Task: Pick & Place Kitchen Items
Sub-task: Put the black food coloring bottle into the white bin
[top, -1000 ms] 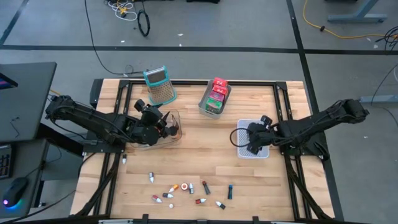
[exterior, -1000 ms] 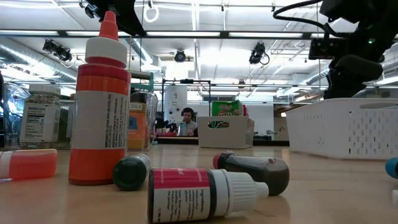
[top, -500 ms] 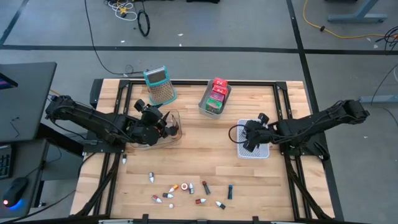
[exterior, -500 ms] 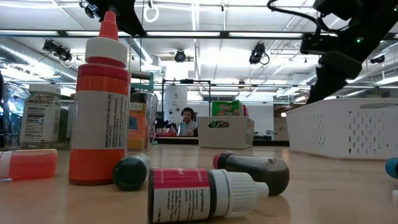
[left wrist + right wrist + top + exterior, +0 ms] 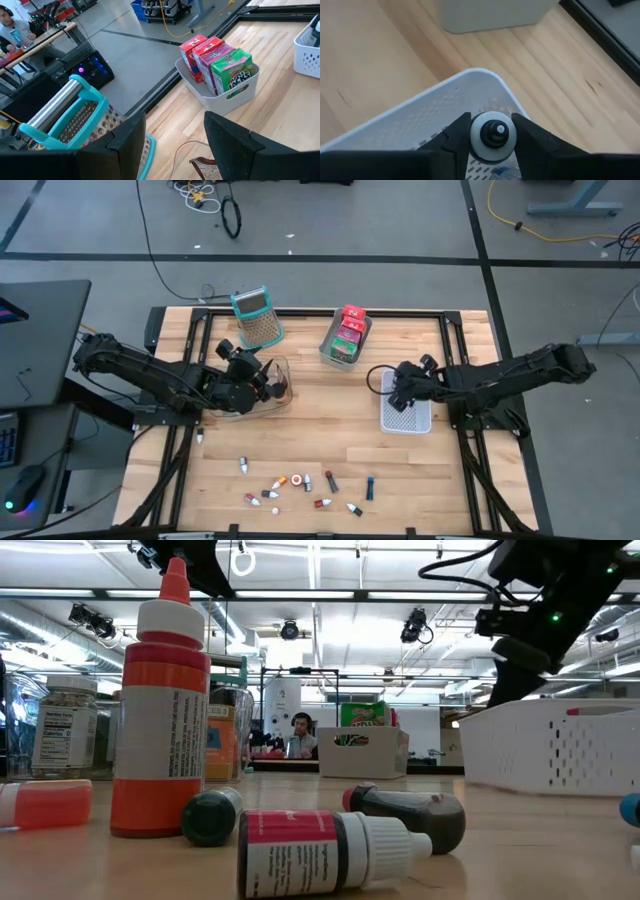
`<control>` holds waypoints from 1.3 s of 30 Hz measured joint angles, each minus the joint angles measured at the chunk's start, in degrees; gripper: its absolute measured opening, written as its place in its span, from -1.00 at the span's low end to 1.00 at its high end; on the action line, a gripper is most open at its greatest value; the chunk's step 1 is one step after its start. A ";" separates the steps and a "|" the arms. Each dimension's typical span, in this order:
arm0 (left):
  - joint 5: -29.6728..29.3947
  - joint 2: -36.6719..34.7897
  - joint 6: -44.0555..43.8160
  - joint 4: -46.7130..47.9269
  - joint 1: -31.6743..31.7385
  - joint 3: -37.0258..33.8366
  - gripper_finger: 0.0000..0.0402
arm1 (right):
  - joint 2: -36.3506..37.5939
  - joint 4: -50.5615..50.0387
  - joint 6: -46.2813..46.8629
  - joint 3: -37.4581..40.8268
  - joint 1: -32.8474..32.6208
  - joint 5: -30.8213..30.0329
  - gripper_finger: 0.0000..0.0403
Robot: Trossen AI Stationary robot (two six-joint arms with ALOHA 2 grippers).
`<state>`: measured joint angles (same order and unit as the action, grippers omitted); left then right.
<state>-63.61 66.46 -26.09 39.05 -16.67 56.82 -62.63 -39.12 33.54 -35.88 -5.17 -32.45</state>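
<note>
My right gripper (image 5: 398,390) hangs over the far left corner of the white basket (image 5: 408,418) and is shut on a small bottle (image 5: 492,132) with a white ribbed cap and a dark tip. Several small bottles (image 5: 300,485) lie loose near the table's front edge; in the low view an orange one (image 5: 160,705) stands upright and the others lie on their sides. Red, pink and green packets (image 5: 347,332) stand in a grey bin. My left gripper (image 5: 268,383) waits open above a clear container (image 5: 282,370) at the left. My right gripper pinches the bottle's white cap (image 5: 476,137) between its two fingers, one on each side of it. The fingers slant down from the table's right side. The bottle is lifted clear, above the basket's corner (image 5: 480,80); its body is hidden under the cap.
A teal-handled metal grater (image 5: 257,317) stands at the far left, behind the clear container. The grey bin (image 5: 328,350) stands at the far middle. Bare wood lies between the basket and the loose bottles. A person sits far off in the room behind the table.
My right gripper has gone from over the basket's middle toward the table's far edge, to the basket's far left corner, rolling a little as it went. The left arm has kept still.
</note>
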 joint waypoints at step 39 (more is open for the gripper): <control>11.45 0.00 0.42 -0.02 0.00 0.00 0.05 | 0.00 -2.21 -2.78 0.04 0.61 -2.58 0.02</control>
<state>-52.16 66.46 -25.66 39.03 -16.67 56.82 -62.63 -41.33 30.76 -35.83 -4.56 -35.03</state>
